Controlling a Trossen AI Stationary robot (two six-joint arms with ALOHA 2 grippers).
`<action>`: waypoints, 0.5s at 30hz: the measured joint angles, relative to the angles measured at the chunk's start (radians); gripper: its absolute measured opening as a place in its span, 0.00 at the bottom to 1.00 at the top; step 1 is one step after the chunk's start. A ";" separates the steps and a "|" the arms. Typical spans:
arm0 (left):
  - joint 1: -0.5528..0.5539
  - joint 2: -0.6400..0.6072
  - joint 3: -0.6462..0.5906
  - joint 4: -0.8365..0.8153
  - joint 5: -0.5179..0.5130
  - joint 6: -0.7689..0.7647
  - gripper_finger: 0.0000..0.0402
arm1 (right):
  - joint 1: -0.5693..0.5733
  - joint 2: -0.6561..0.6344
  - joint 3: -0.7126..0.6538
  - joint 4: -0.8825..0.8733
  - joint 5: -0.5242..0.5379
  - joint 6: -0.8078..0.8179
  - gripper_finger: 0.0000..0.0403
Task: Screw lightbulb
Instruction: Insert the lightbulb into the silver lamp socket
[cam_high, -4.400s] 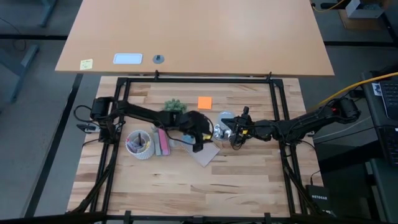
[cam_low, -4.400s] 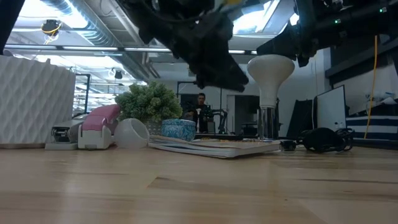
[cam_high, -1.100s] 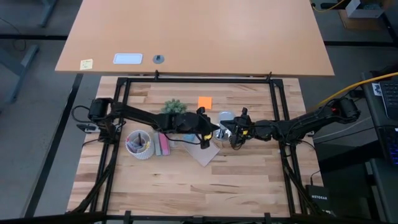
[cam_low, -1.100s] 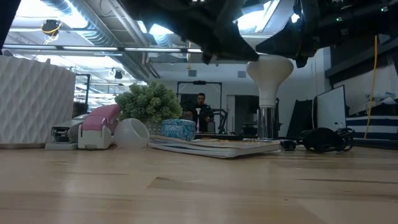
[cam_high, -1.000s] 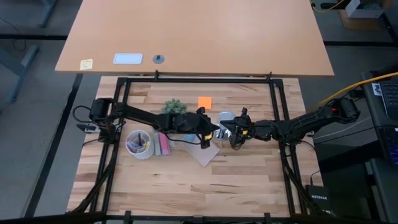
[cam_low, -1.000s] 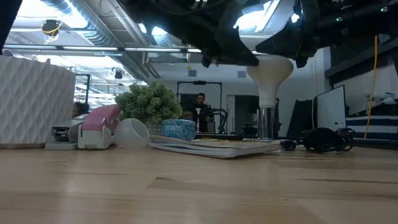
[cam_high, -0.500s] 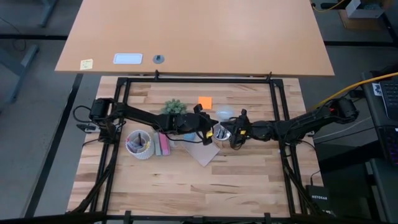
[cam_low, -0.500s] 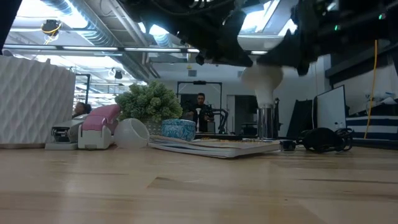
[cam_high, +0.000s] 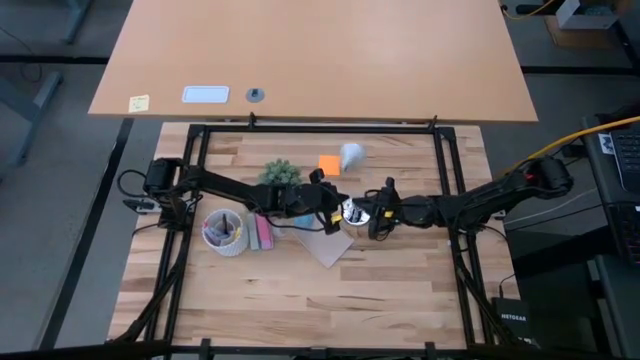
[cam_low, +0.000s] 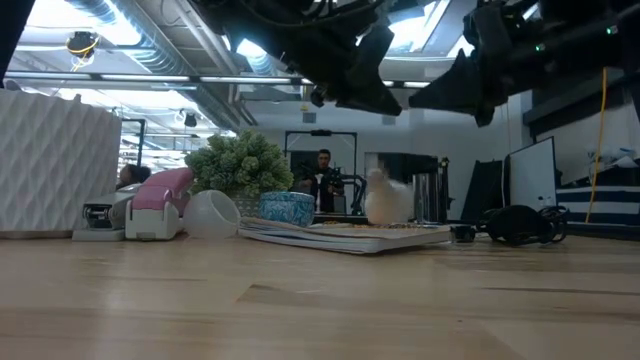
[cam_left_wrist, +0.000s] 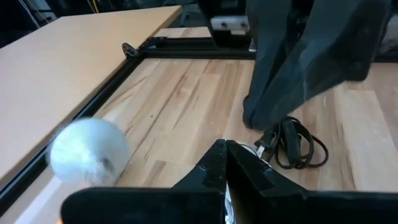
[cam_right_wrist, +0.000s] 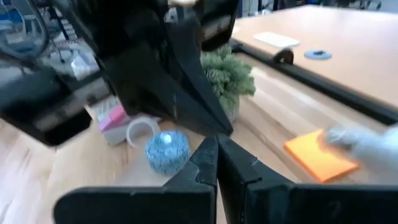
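Note:
The lightbulb (cam_high: 352, 154) lies on the wood beside the orange note (cam_high: 329, 165), near the far rail, apart from both grippers. It is smeared in the low view (cam_low: 388, 200), the left wrist view (cam_left_wrist: 87, 152) and the right wrist view (cam_right_wrist: 367, 140). The shiny socket (cam_high: 352, 213) stands bare at the table's middle (cam_low: 428, 198). My left gripper (cam_high: 335, 210) hangs shut above it on its left (cam_left_wrist: 225, 146). My right gripper (cam_high: 367, 213) hangs shut on its right (cam_right_wrist: 214, 142). Both tips (cam_low: 395, 105) (cam_low: 418, 102) sit well above the socket.
A small green plant (cam_high: 281, 170), a cup of pens (cam_high: 224, 231), a pink dispenser (cam_high: 262, 230), a blue tape roll (cam_right_wrist: 166, 149) and a flat pad of paper (cam_high: 330, 247) lie left of and near the socket. A black cord (cam_left_wrist: 292, 143) trails right. Black frame rails (cam_high: 320, 128) border the table.
The lightbulb, which stood upright on the socket between both gripper tips, has come off it, dropped to the table and rolled toward the far edge, ending beside the orange note. My left gripper has closed and my right gripper has stayed shut above the socket.

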 joint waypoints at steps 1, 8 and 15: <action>0.001 0.000 0.000 0.000 0.000 0.000 0.00 | 0.000 -0.004 0.000 0.014 0.000 -0.011 0.01; 0.022 0.000 0.000 0.000 0.001 0.005 0.00 | 0.000 -0.048 0.001 0.049 0.063 -0.089 0.01; 0.075 0.000 0.000 -0.052 0.013 0.059 0.05 | 0.000 -0.058 0.002 0.040 0.095 -0.110 0.02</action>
